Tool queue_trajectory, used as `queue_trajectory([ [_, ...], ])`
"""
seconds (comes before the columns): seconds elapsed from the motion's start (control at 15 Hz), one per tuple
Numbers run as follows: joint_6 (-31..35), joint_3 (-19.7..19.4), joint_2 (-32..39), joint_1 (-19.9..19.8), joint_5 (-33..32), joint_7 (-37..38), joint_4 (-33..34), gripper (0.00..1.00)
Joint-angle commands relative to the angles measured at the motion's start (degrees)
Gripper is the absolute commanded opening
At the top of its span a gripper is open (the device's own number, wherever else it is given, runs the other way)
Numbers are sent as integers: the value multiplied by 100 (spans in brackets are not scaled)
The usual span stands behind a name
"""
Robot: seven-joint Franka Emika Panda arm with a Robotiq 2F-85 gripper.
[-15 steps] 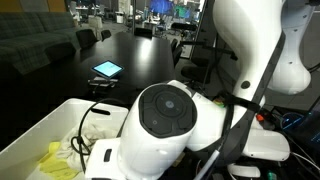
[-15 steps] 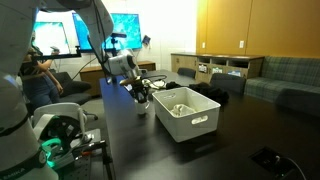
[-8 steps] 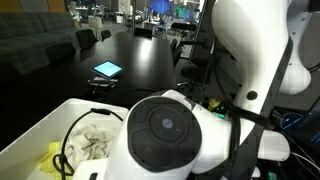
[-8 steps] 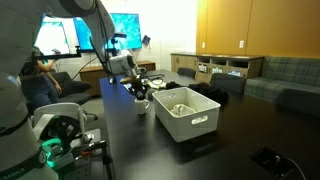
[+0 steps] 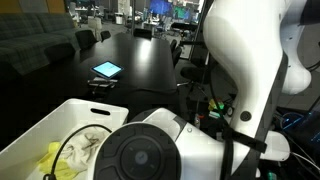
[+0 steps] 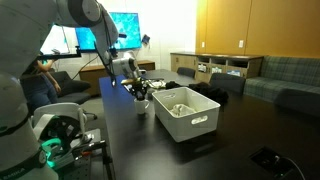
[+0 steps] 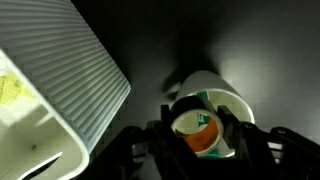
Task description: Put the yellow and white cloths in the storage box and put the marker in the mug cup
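Observation:
In the wrist view my gripper [image 7: 198, 132] is shut on the marker [image 7: 194, 126], seen end-on with orange and green colours. It hangs right over the mouth of the white mug [image 7: 222, 88]. In an exterior view the gripper [image 6: 140, 93] is just above the mug [image 6: 141, 107], beside the white storage box [image 6: 186, 122]. The box [image 5: 72, 108] holds the yellow cloth [image 5: 56, 161] and the white cloth [image 5: 93, 141]. The yellow cloth also shows in the wrist view [image 7: 9, 90], inside the box [image 7: 78, 82].
A lit tablet [image 5: 106, 69] lies on the dark table [image 5: 140, 55] beyond the box. The arm's large white joint [image 5: 150, 150] blocks much of that exterior view. Chairs and a couch stand around the table.
The arm's joint has sunk lower and larger in the exterior view. The gripper with the marker has moved across to the mug, slightly lower.

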Motion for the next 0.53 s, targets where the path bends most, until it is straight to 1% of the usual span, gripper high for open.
queue_trajectory([
  [0.0,-134,-47,155,108,237,-110,299,25],
  [0.47,-136,-183,174,198,143,-87,344,25],
])
